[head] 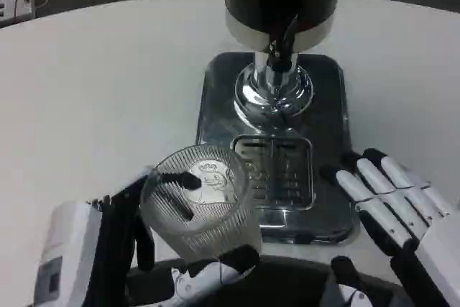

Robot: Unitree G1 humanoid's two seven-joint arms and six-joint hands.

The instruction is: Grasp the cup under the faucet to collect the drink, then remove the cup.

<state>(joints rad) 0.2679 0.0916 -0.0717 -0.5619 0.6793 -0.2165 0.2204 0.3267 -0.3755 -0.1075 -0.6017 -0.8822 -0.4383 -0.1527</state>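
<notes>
Nearest us, our left hand [154, 249] grips the ribbed clear cup [200, 203] at the desk's [93, 91] near edge, left of the drip grate [277, 172], while our right hand [399, 206] waits open beside the steel tray [330, 98], so the faucet [280, 52] farther back stays reachable.

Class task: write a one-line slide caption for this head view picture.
Left robot hand holds a clear ribbed cup beside the drink dispenser's drip tray; right robot hand waits open nearby.
</notes>
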